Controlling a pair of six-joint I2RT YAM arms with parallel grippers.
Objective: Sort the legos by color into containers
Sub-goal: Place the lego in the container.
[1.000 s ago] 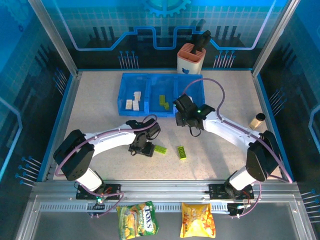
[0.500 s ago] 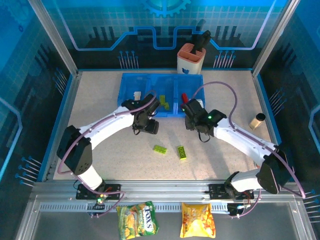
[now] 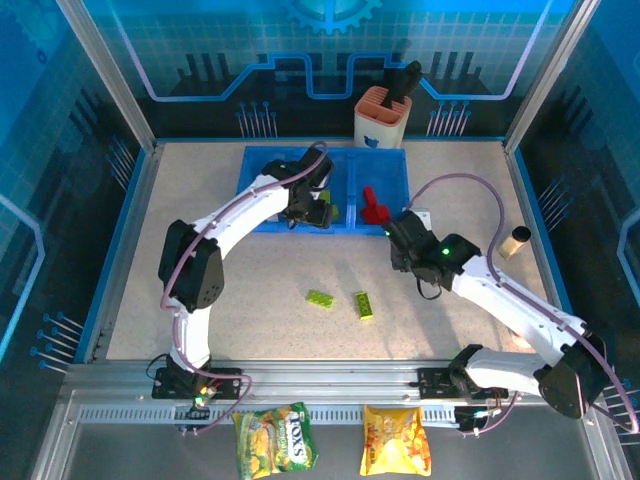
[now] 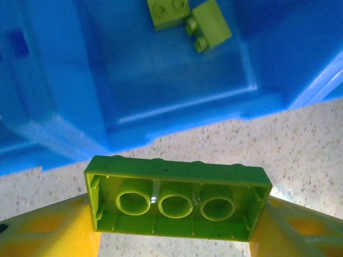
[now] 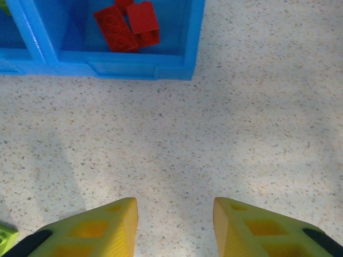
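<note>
Left claw (image 4: 177, 214) clenched on a lime brick (image 4: 177, 199) above the near wall of the containers (image 3: 258, 160), two green legos (image 4: 187, 19) in the bin beyond. Loose green legos (image 3: 320, 298) lie on the bench (image 3: 260, 290); snack bags (image 3: 275, 440) past its front rail, print unreadable. Red legos (image 5: 128, 24) in the right bin, an orange-and-white holder (image 3: 380, 120) behind. Right claw (image 5: 175, 225) released, empty, over bare bench; tan cylinder (image 3: 515, 241) far right

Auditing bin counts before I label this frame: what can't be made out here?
- Top view: the left arm crosses the containers, hiding much of the left and middle compartments.
- Right wrist view: red legos cut by the top edge, count unclear; a green brick clipped at the bottom-left corner.
- Left wrist view: left gripper holds a green lego; its fingers cut off by the bottom edge.
</note>
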